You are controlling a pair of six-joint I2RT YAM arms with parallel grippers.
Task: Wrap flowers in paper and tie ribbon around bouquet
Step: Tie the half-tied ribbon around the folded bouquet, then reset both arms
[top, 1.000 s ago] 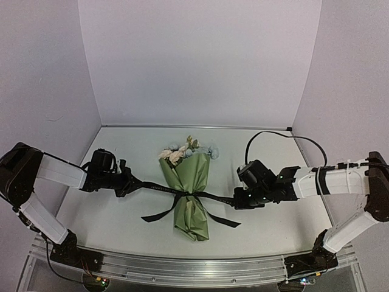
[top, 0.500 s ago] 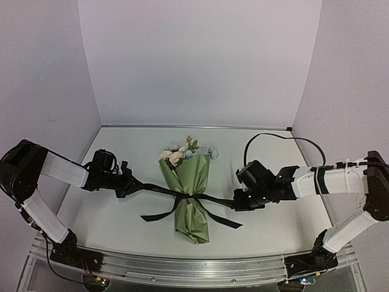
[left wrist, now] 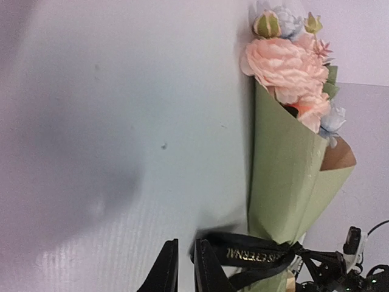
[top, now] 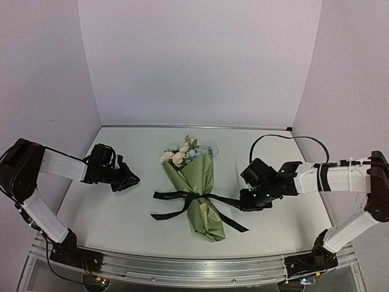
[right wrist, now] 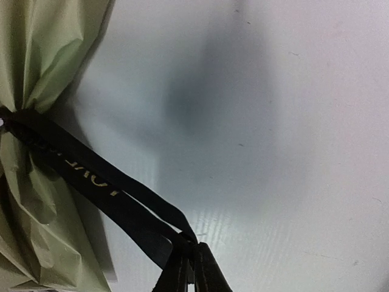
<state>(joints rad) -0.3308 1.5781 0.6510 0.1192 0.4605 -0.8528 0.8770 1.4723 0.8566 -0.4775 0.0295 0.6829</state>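
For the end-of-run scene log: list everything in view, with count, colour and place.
bouquet: one, olive-green paper cone with cream, peach and pale blue blooms, centre of table, blooms toward the far wall
ribbon: one, black with light lettering, tied round the bouquet, tails lying on the table
cable: one, black, far right of table
table: one, white
left gripper: one, black, left of bouquet, jaws slightly apart, nothing between them
right gripper: one, black, right of bouquet, pinching a ribbon end
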